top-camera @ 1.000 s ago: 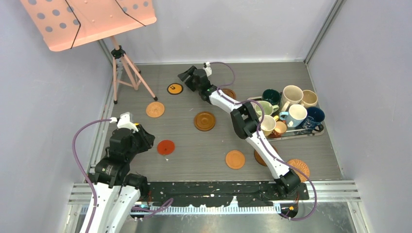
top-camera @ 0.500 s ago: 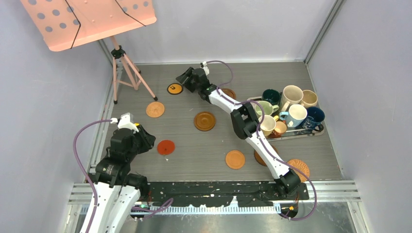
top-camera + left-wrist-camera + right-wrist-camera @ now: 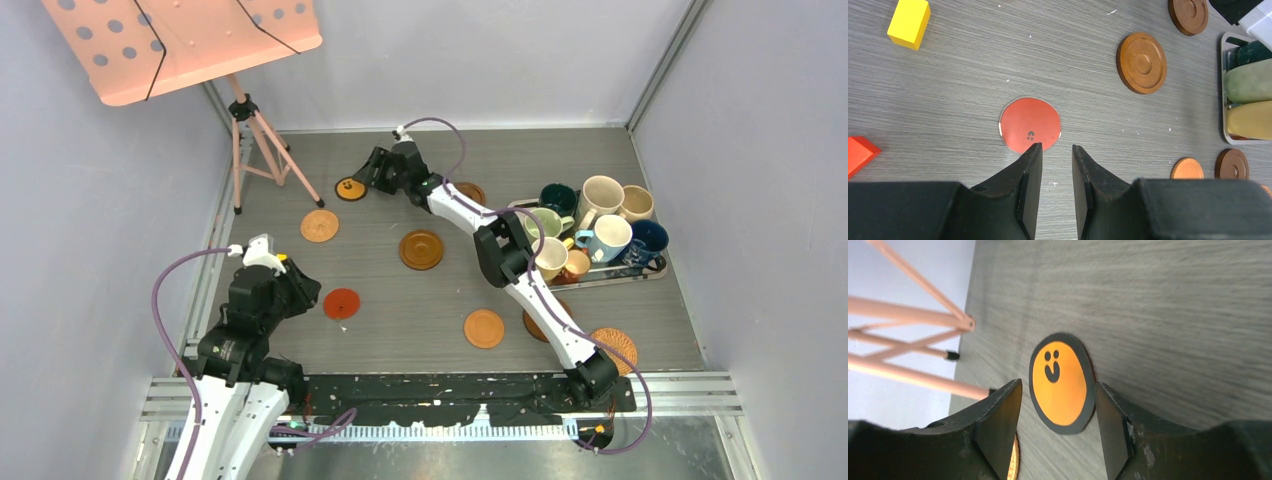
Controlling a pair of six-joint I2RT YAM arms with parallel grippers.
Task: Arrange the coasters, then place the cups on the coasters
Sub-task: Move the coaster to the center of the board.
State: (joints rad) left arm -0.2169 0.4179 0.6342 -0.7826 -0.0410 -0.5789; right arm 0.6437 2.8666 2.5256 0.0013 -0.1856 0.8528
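Right gripper [image 3: 1058,386]: positioned at the far left of the table [image 3: 430,290], beside the foot of the pink tripod stand [image 3: 262,140]; jaws apart, one finger on each side of the black-and-orange coaster [image 3: 1063,372]; the coaster lies flat on the table with its smiley face up; whether the right finger touches its rim cannot be told.

Left gripper [image 3: 1055,148]: positioned at the near left; jaws separated by a narrow gap with nothing between them; fingertips well above the table, to the left of the red coaster [image 3: 1030,124], which lies flat.

Other coasters, all flat on the table: tan disc [image 3: 319,225] at the left; dark brown ringed disc [image 3: 421,249] at the centre; orange-tan disc [image 3: 484,328] nearer the bases; wicker disc [image 3: 617,345] at the near right, partly behind the right arm.

Cups: all grouped on the metal tray [image 3: 640,272] at the right; dark green [image 3: 557,197], cream [image 3: 602,192], beige [image 3: 636,203], pale green [image 3: 543,222], white-blue [image 3: 610,238], navy [image 3: 648,240], yellow [image 3: 550,258], small orange-red [image 3: 575,265]; no cup stands on a coaster.

Left wrist view: yellow block [image 3: 909,23] and red block [image 3: 858,152] lie on the table.
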